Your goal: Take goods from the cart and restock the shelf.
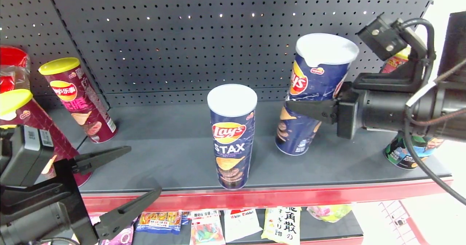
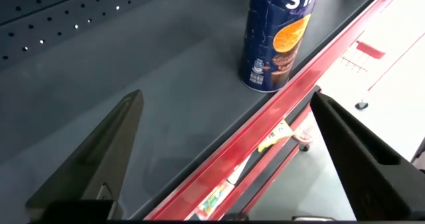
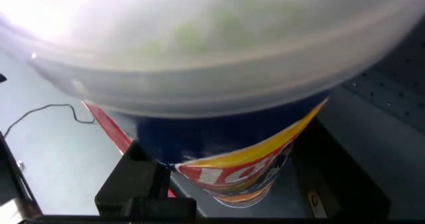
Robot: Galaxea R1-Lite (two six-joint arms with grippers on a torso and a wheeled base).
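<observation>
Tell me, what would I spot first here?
The blue chip can, tilted and squeezed by the right gripper, on the right side of the shelf. Next, its twin can standing upright near the front edge, and the left gripper open wide, low on the left.

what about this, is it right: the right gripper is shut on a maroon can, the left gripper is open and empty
Wrong colour: the head view shows the right gripper shut on a blue can with a white lid. The left gripper is open and empty.
</observation>
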